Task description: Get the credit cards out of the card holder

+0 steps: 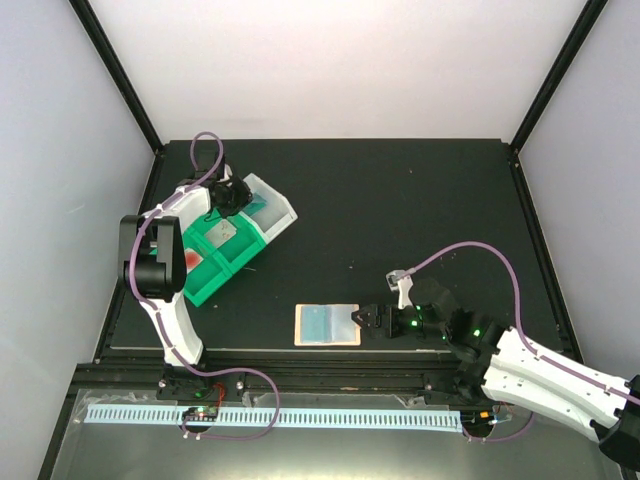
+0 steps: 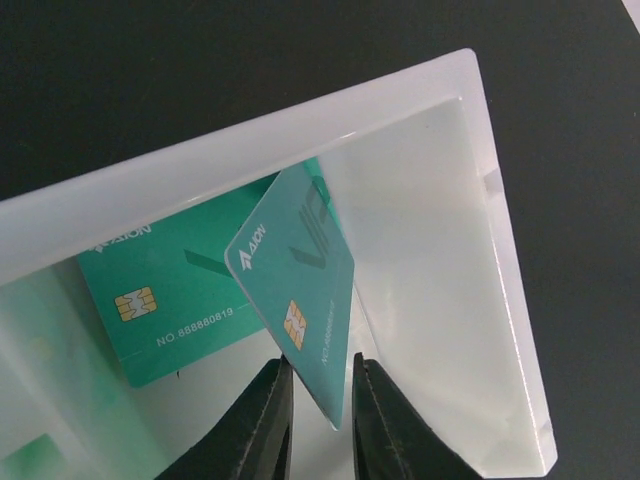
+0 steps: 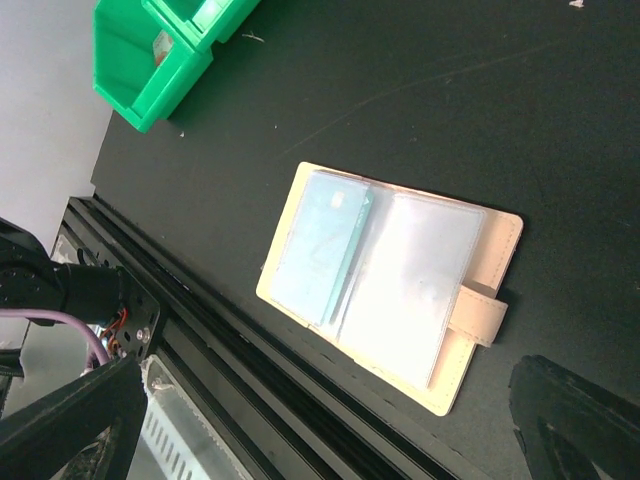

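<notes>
Table [image 1: 400, 200]: black top, carrying everything in the scene.
Green bins [image 1: 212, 262]: sitting in a row by the table's far-left corner, the end one touching the white bin.
White bin [image 2: 480, 250]: standing at the far end of that row, with a flat teal card [image 2: 165, 295] lying chip-up on its floor.
Card holder [image 3: 400, 290]: lying opened flat at the table's near edge, about midway along it, with its long axis running along that edge. It is showing a peach-tan rim and pale blue clear sleeves, and its strap tab [image 3: 478, 312] is pointing toward the right arm's side.
Right gripper [image 1: 362, 318]: hovering just beside the holder's strap end, jaws standing fully apart and holding nothing.
Left gripper [image 2: 320, 368]: hanging over the white bin, well apart from the holder. Its fingers [image 2: 268, 420] are sitting close on either side of the tilted teal card's lower corner. They are opening and letting it go.
Tilted teal card [image 2: 295, 270]: leaning chip-side up above the bin floor.
Sleeved card [image 3: 322, 245]: sitting in the panel away from the strap, its teal edge showing along the fold.
Coming move: the right arm is looking the nearer one. The sleeved card is lying across the fold from its fingers, and its long axis seems to be crossing the holder's.
</notes>
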`<action>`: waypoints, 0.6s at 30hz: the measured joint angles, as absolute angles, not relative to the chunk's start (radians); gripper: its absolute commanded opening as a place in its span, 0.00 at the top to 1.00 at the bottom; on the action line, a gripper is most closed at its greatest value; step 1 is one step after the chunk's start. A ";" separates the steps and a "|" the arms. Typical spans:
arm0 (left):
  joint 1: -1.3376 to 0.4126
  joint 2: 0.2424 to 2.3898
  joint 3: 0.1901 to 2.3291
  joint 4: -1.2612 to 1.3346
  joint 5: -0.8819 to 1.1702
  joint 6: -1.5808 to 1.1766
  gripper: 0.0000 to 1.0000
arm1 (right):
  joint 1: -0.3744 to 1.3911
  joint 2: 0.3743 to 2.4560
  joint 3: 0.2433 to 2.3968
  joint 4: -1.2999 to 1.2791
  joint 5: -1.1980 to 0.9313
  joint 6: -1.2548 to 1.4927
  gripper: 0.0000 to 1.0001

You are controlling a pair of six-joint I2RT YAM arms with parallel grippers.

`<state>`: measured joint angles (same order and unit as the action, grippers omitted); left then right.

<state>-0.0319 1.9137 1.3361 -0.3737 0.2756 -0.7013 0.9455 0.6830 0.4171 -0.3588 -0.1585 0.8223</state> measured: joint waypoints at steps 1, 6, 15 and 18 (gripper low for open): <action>-0.032 1.913 1.339 -0.376 0.276 -0.699 0.74 | 0.945 0.681 0.417 -0.361 -0.159 0.825 0.00; -0.032 1.895 1.342 -0.389 0.277 -0.688 0.63 | 0.945 0.669 0.417 -0.368 -0.159 0.838 0.00; -0.032 1.731 1.342 -0.451 0.281 -0.658 0.50 | 0.945 0.667 0.417 -0.392 -0.157 0.855 0.00; -0.032 1.674 1.340 -0.484 0.288 -0.633 0.47 | 0.945 0.665 0.417 -0.397 -0.155 0.860 0.00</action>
<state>-0.0319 1.6741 1.3403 -0.4843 0.2882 -0.6331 0.9455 0.6651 0.4168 -0.3973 -0.1551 0.8600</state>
